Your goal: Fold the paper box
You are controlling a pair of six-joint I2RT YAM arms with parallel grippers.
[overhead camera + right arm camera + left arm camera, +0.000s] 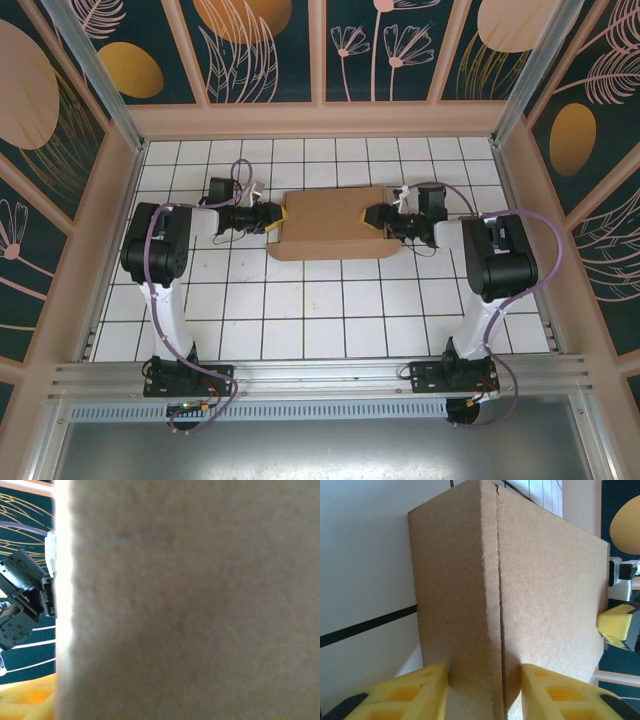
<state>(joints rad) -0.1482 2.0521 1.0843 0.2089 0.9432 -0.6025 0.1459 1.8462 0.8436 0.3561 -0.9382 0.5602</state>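
**Top external:** The paper box lies at the centre of the frame on the white-tiled counter. It is a flat brown rectangle with its front flap still sticking out and its lower corners rounded. Your left hand meets its left edge and your right hand meets its right edge, so the two face each other across the board. Judged from here, the main folds are made and the job looks close to its end.

**Left wrist:** The box rises through the middle of the frame, with a crease or seam running top to bottom between two panels. A thin, ragged line shows along that seam, so the panels may not be fully flush. At the bottom edge, the left hand's yellow fingers stand partly apart astride this ridge, one on each side, with cardboard between them. You cannot tell whether they pinch the board or only rest against it. A yellow tip of the right hand shows at the far right edge, against the box's far end.

**Right wrist:** Blurred brown board sits hard against the lens, with a smear of yellow at lower left. You cannot tell how wide this hand stands or whether it holds anything.

What seems left is to tuck in the front flap and let go.
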